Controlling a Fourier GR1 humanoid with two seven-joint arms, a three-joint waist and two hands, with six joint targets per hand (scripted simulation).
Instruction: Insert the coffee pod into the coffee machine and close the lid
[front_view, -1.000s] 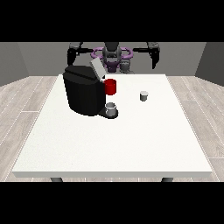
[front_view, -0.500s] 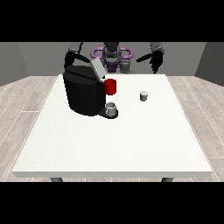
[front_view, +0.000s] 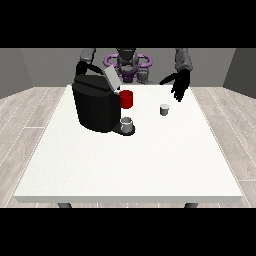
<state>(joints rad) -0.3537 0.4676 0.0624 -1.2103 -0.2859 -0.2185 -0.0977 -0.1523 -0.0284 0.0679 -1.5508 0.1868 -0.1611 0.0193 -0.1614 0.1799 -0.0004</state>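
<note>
A black coffee machine (front_view: 95, 106) stands on the left half of the white table (front_view: 130, 160), its grey lid (front_view: 111, 78) tilted up. A red part (front_view: 126, 99) shows at its front, with a grey cup (front_view: 127, 125) on the drip tray below. The small grey coffee pod (front_view: 164, 109) stands upright on the table right of the machine. The hand at the view's right (front_view: 179, 86) hangs above and behind the pod, fingers relaxed and pointing down, holding nothing. The hand at the view's left (front_view: 81, 69) is just behind the machine's top, mostly hidden.
The robot's purple and grey torso (front_view: 128, 65) stands behind the table's far edge. Wood flooring surrounds the table.
Both arms have swung forward and down from their raised, spread pose. The hand at the view's right has dropped toward the pod. The other has come down behind the machine.
</note>
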